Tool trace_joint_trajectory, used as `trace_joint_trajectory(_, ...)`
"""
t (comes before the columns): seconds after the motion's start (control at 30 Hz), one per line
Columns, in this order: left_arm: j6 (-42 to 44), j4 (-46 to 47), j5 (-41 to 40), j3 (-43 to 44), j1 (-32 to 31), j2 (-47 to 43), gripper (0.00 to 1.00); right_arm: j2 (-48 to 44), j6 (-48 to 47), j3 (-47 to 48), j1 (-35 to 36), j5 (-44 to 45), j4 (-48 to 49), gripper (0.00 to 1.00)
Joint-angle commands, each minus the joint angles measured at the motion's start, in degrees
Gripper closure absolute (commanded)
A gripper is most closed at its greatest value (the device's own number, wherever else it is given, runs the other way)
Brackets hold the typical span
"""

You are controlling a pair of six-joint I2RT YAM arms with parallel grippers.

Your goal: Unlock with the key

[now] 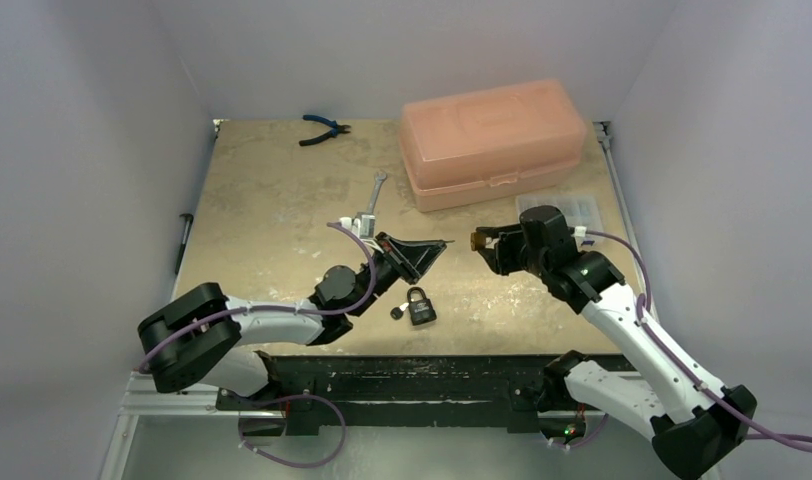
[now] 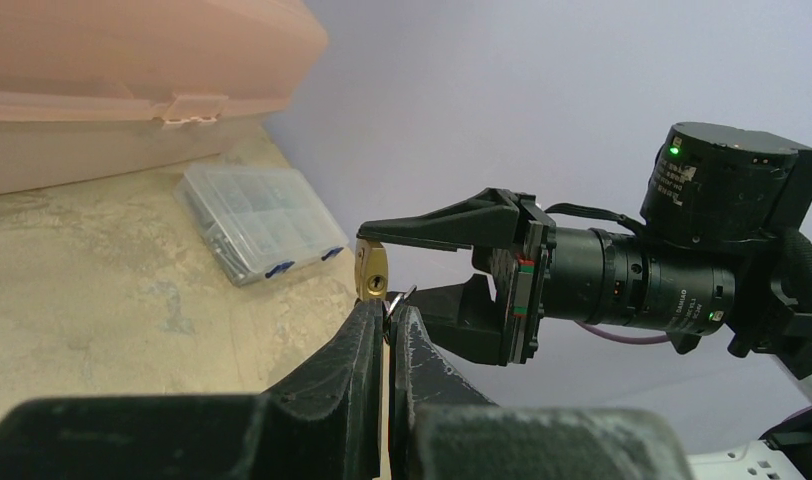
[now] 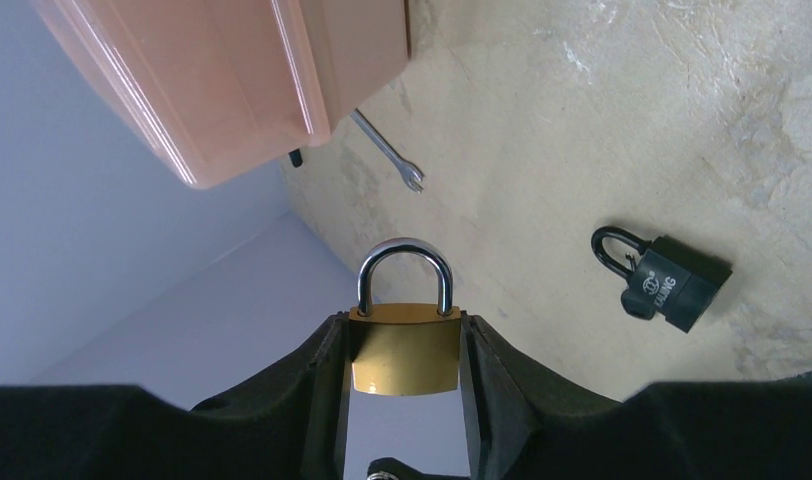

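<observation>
The brass padlock [image 3: 404, 352] hangs in the air above the table, shackle closed, with my right gripper [image 3: 404, 338] clamped on its sides. My left gripper [image 2: 385, 322] pinches the key [image 2: 396, 299] just beside its keyhole. The pink box [image 1: 492, 140] is shut. I can't make out what the clear case [image 2: 257, 220] holds.

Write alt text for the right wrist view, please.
The right gripper clamps a brass padlock by its sides, shackle seated in the body. Beyond it, a black padlock and a small wrench lie on the table near a pink plastic box.
</observation>
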Motion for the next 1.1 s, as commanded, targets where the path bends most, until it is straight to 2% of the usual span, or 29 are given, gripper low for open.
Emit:
trace_joint_trajectory(0.0, 1.9, 5.1, -0.5, 3.1, -1.1, 2.0, 1.0, 0.2, 1.9, 3.7, -0.1, -0.2, -1.5, 1.0)
trace_joint_trajectory(0.5, 3.0, 6.1, -2.7, 7.6, -3.5, 8.9, 1.0, 0.1, 2.1, 5.0, -0.1, 0.1, -3.3, 1.0)
trace_joint_trajectory(1.07, 3.6, 3.3, -6.3, 9.5, -4.3, 11.2, 1.0, 0.5, 2.2, 5.1, -0.1, 0.1, -3.7, 1.0)
